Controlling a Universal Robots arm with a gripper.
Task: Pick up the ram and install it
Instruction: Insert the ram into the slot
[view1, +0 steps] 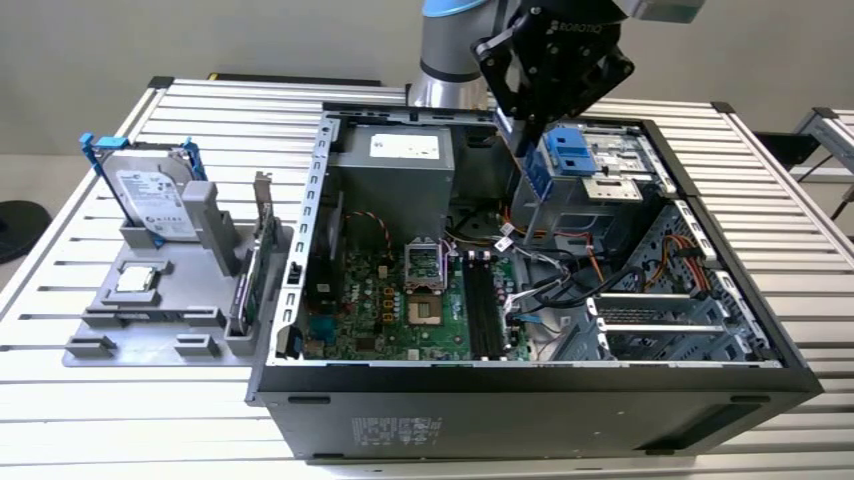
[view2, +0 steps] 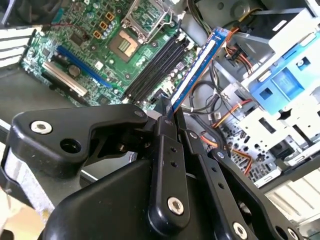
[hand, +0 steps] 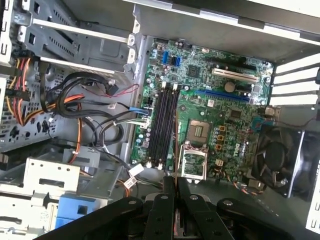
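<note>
Black pincer (view2: 171, 114) clamps one end of the ram (view2: 200, 62), the stick hanging over the motherboard (hand: 225, 125) inside the open computer case (view1: 534, 410) on the bench (view1: 80, 400). Your job here, it seems, is alignment: set the stick's edge parallel to the memory slots (hand: 164, 125), both ends level, clear of the loose cables (hand: 85, 105), then press evenly down.

The gripper (view2: 172, 114) hangs over the open case (view1: 318, 200), the ram (view2: 199, 65) clamped between its fingertips and jutting beyond them. Below the ram lie the memory slots (hand: 162, 125) on the motherboard (hand: 215, 100); the drive cage (view2: 287, 85) sits just beside the gripper.
</note>
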